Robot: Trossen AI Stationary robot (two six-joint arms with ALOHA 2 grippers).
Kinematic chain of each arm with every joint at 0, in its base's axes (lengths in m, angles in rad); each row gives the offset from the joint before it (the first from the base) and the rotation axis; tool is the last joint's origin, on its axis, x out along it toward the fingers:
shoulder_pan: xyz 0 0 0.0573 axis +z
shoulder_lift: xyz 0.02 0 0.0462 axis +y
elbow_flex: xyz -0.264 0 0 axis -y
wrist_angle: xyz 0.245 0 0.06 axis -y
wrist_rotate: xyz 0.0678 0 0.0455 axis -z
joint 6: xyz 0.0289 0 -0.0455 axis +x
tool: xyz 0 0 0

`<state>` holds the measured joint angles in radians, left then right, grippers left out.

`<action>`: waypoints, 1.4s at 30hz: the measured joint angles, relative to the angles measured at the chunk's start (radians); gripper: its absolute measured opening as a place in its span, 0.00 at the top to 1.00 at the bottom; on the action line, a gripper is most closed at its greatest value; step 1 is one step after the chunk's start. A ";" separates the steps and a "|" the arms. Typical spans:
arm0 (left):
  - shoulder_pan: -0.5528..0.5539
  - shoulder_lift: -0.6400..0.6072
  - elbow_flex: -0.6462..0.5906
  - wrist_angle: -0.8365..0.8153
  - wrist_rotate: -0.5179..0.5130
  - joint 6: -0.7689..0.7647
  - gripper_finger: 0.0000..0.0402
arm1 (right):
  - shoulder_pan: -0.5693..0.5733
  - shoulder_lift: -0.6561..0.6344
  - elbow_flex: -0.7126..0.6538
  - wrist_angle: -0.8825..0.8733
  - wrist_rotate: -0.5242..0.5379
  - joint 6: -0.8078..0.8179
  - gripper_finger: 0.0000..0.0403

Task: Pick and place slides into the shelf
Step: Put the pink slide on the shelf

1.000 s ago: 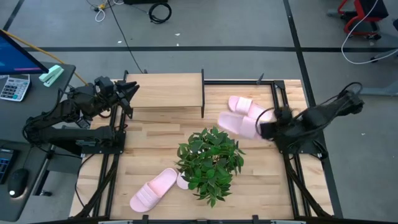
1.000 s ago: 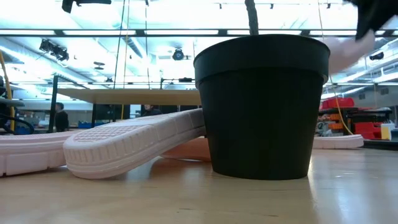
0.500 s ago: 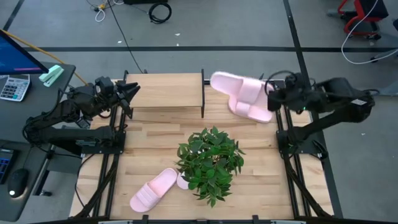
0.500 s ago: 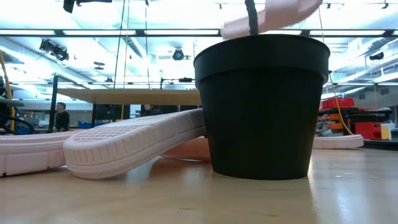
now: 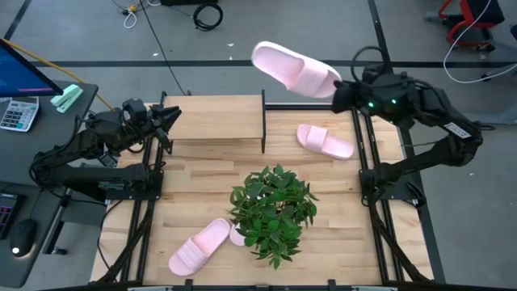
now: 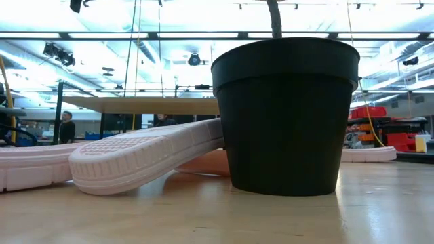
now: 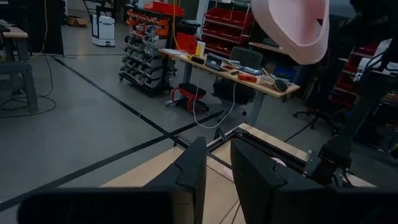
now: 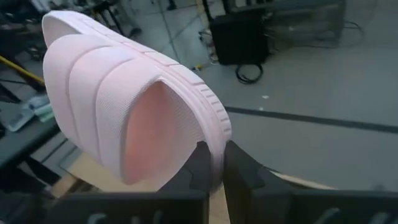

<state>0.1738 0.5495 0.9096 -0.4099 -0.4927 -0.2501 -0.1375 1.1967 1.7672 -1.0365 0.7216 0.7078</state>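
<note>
My right gripper [image 5: 339, 89] is shut on a pale pink slide [image 5: 293, 70], held high over the table's far edge, just right of the shelf [image 5: 214, 121]. The same slide shows in the left wrist view [image 7: 292, 28]. A second slide [image 5: 325, 141] lies flat on the table's right side. A third [image 5: 200, 245] lies at the near left, and a fourth [image 5: 236, 234] peeks out from under the plant. My left gripper [image 5: 167, 123] waits, open, at the shelf's left end. The low view shows no gripper. My right gripper pinches the sole's rim [image 8: 214, 146] at the strap end of the slide between its two fingers [image 8: 239, 171]. It comes in roughly level from the table's right. The slide is lifted clear and sticks out from the fingers toward the table's left, strap [image 8: 106, 106] facing the wrist camera.
A potted green plant [image 5: 273, 212] in a black pot [image 6: 285, 115] stands mid-table, near the front. The shelf's black frame rails [image 5: 311, 106] run along the far edge. A desk with a calculator [image 5: 18, 111] sits left of the table.
My right gripper, shut on the slide, has risen from well above the table's right side and swung toward the far edge. The slide has been lifted clear from over the second slide and now points left, high above the far rail. The second slide stayed put.
</note>
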 joint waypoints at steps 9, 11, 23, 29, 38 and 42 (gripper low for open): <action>0.000 0.005 0.000 0.052 0.000 0.001 0.77 | -0.117 0.104 0.000 0.191 -0.319 -0.154 0.94; 0.000 0.011 0.000 0.066 0.001 0.001 0.77 | -0.139 0.126 0.000 0.197 -0.401 -0.171 0.94; 0.000 0.079 0.000 0.077 0.067 -0.056 0.76 | -0.216 0.212 0.000 0.204 -0.677 -0.425 0.94; 0.000 0.123 0.000 0.088 0.159 -0.083 0.74 | -0.229 0.222 0.000 0.207 -0.741 -0.465 0.94; 0.000 0.172 0.000 0.152 0.191 -0.107 0.60 | -0.228 0.246 0.000 0.202 -0.750 -0.478 0.94; 0.000 0.169 0.000 0.177 0.244 -0.108 0.51 | -0.228 0.264 0.000 0.175 -0.748 -0.500 0.94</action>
<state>0.1734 0.7188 0.9100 -0.2329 -0.2485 -0.3576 -0.3658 1.4605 1.7668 -0.8619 -0.0269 0.2083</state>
